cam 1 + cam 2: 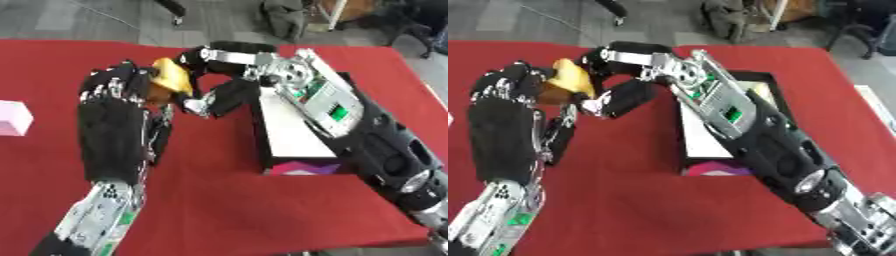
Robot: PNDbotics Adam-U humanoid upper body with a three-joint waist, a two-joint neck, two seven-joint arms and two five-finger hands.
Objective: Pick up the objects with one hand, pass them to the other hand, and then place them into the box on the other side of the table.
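Above the red table (227,215), between both hands, is a yellow and orange object (172,75). My left hand (114,115) shows its black back, and its fingers curl round the object's left side. From the right comes my right hand (229,94); its fingers arch over the object's top and its thumb closes in from below. The box (289,135), black-walled with a white inside and a pink front, stands under my right forearm, just right of the hands.
A small pale pink block (12,118) lies at the table's left edge. Bare red cloth stretches in front of the box and both arms. Beyond the far table edge, chair legs and dark items stand on the grey floor.
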